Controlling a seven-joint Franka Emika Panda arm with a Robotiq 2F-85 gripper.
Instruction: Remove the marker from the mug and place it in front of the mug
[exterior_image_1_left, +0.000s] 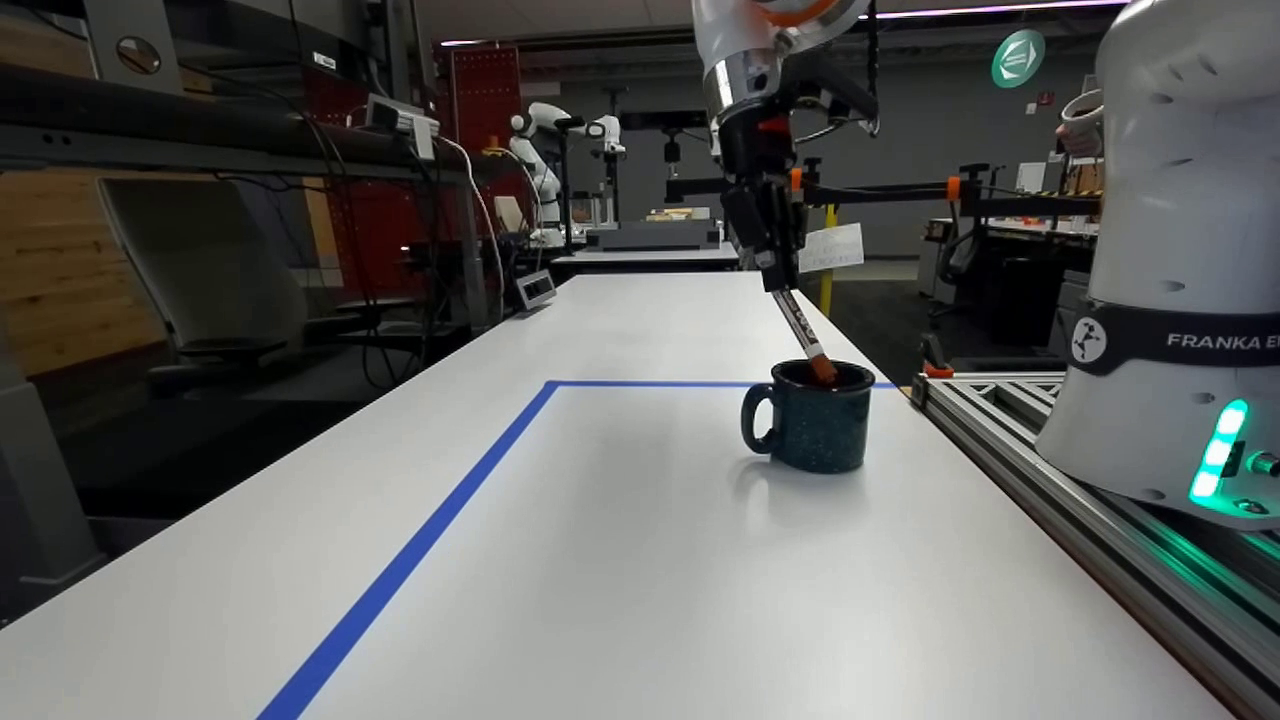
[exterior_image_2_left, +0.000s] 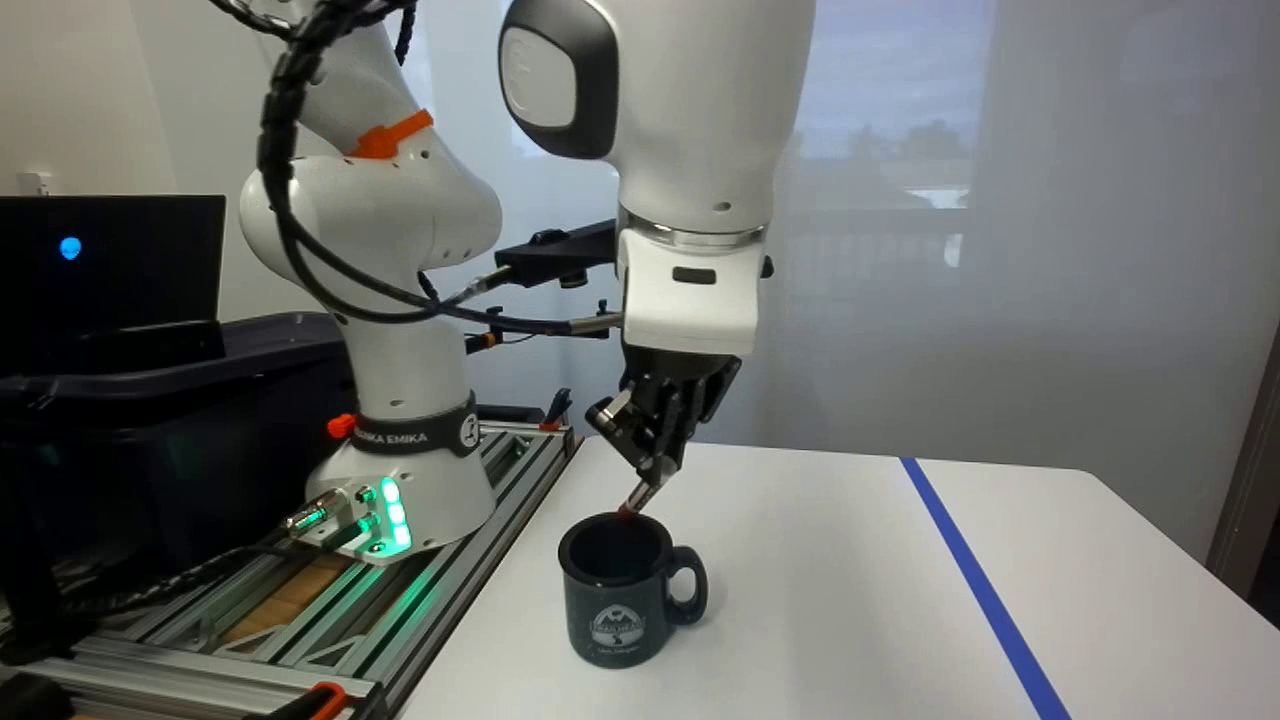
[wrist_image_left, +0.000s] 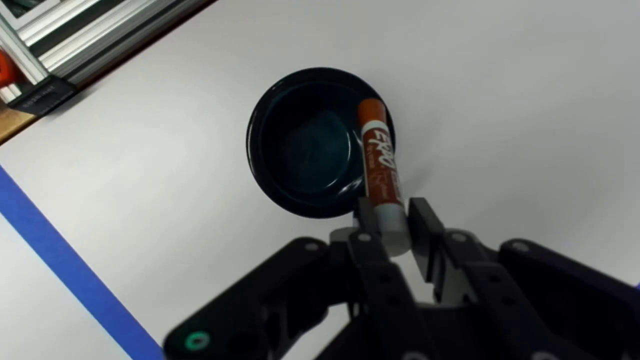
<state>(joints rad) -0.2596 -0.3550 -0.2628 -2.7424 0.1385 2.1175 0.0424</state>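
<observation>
Marker: The marker (wrist_image_left: 381, 160) is a reddish-orange pen with white EXPO lettering, an orange cap at its lower end and a grey butt at its upper end.
Jaws: The gripper (wrist_image_left: 391, 204) reaches down from above, its jaws pinching the marker, with a black pad (wrist_image_left: 425, 225) on either side.
Marker between the jaws: Only the grey butt sits between the two pads; the lettered barrel and the cap stick out past the fingertips, slanting downward in both exterior views.
Cap over mug: In the wrist view the cap lies over the mouth of the mug (exterior_image_1_left: 822, 425), close to the rim. Whether it dips below the rim or touches it, I cannot tell.
Mug: Squat, dark teal and upright, with one loop handle (exterior_image_1_left: 747, 425) and, in an exterior view, a pale emblem (exterior_image_2_left: 617, 627) on its side.
Table: The mug stands on a white table (exterior_image_1_left: 640, 600) with blue tape (exterior_image_1_left: 430, 535) laid in straight lines.
Robot: A white arm (exterior_image_2_left: 720, 120) bends above the mug; its base (exterior_image_1_left: 1150, 440) stands beside the table, green lights (exterior_image_2_left: 394, 512) glowing.
</observation>
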